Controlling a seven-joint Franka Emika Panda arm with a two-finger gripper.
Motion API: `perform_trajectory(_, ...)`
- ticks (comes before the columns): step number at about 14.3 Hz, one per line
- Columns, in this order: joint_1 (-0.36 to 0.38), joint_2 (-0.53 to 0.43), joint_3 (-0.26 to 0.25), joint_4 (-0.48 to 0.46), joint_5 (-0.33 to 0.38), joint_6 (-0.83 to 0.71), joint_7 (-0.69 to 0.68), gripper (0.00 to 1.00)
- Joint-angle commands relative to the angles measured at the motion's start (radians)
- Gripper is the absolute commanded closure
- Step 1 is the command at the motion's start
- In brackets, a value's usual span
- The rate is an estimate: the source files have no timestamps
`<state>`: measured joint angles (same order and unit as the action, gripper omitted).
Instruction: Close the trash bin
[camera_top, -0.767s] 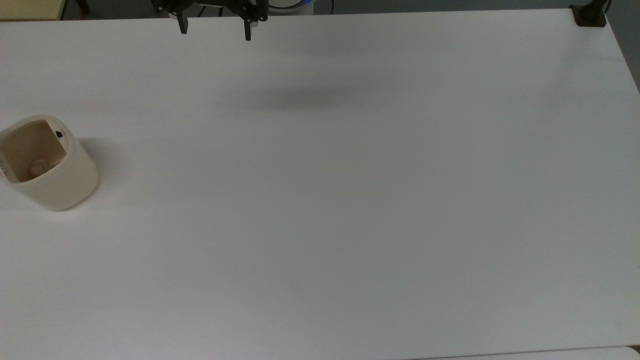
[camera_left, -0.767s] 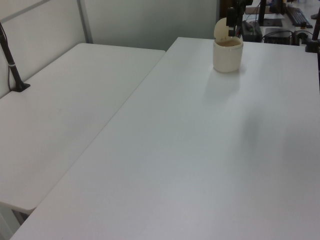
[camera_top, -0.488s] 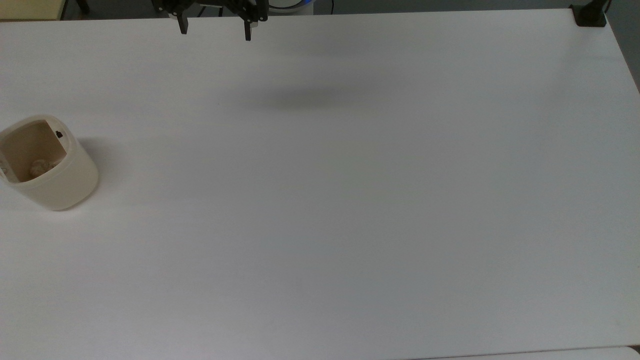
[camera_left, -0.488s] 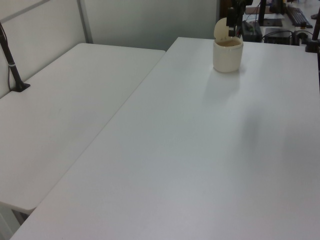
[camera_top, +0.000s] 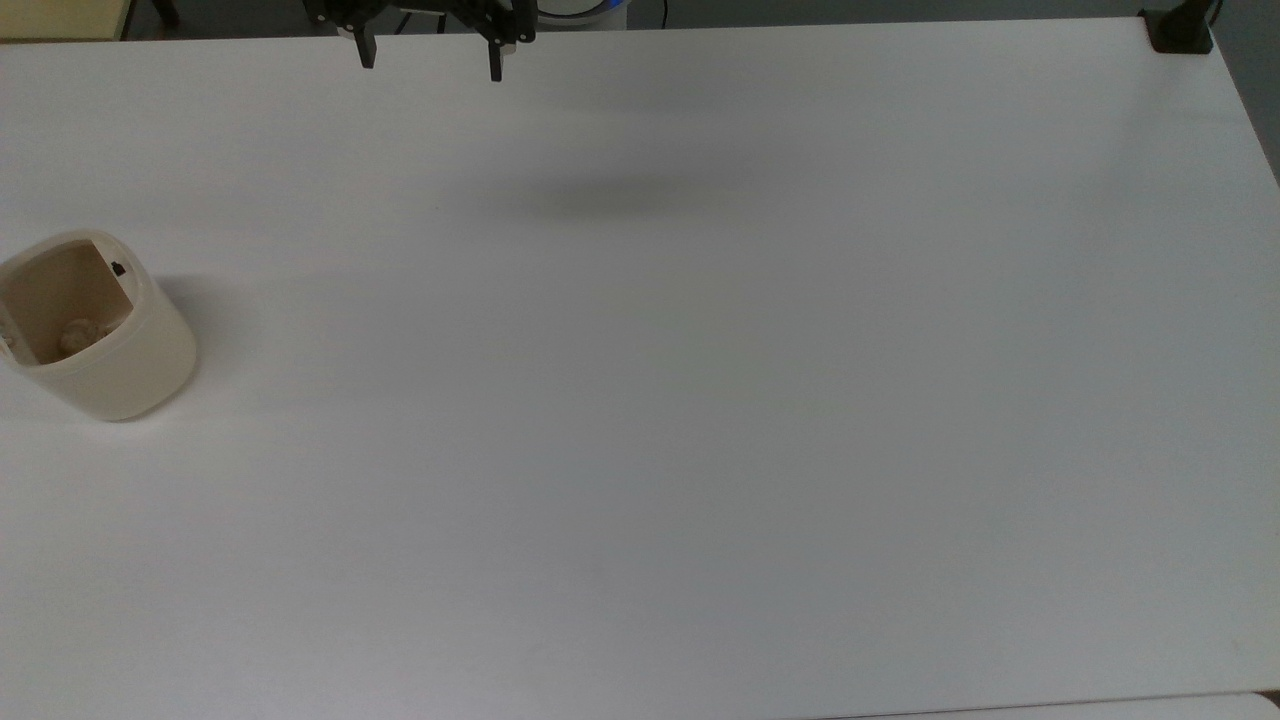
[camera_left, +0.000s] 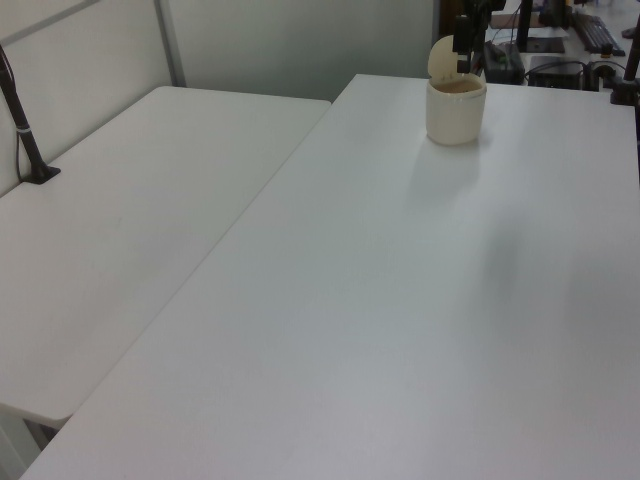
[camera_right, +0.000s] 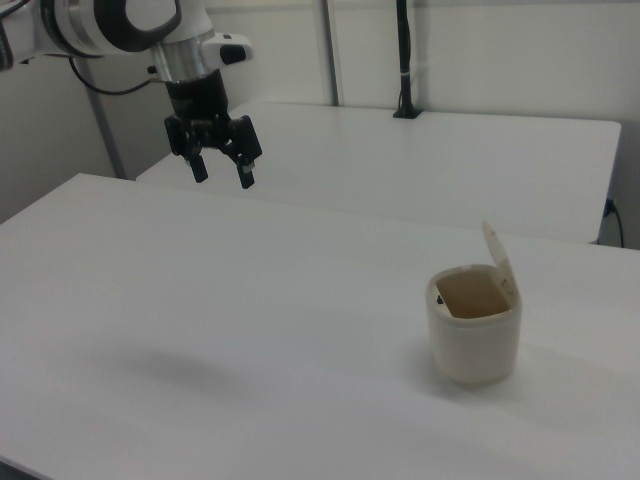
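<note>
- Top view: trash bin (camera_top: 98, 330) stands open at the white table (camera_top: 700, 400)'s far left edge in the top view; the gripper (camera_top: 430, 62), fingers spread and empty, hangs well apart, up and to the top view's right of the bin.
- Left view: bin (camera_left: 455, 108) sits far back, lid (camera_left: 440, 57) upright; gripper partly seen at the top, by the lid.
- Right view: gripper (camera_right: 220, 168) hovers high, well to the right view's left of the bin (camera_right: 474, 335); its raised lid (camera_right: 498, 257) hinges on the side away from the gripper.

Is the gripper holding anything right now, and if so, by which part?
Nothing. The gripper hangs open and empty above the table, far from the trash bin, whose lid stands up.
</note>
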<state>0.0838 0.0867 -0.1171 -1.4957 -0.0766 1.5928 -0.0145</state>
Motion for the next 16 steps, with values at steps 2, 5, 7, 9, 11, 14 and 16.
perform_trajectory(2, 0.004, -0.025, -0.004, -0.024, 0.009, -0.004, -0.019, 0.08)
perform_trajectory(5, 0.004, -0.025, -0.006, -0.024, 0.011, -0.005, -0.041, 0.4)
perform_trajectory(7, 0.004, -0.022, -0.006, -0.024, 0.009, -0.005, -0.045, 0.61)
perform_trajectory(9, 0.005, -0.019, -0.006, -0.023, 0.011, -0.004, -0.045, 0.73)
perform_trajectory(11, 0.007, -0.016, -0.006, -0.023, 0.011, 0.001, -0.047, 0.86)
perform_trajectory(14, 0.002, -0.002, -0.006, -0.018, 0.015, 0.01, -0.052, 1.0)
perform_trajectory(16, -0.003, 0.001, -0.012, -0.017, 0.037, 0.041, -0.041, 1.0)
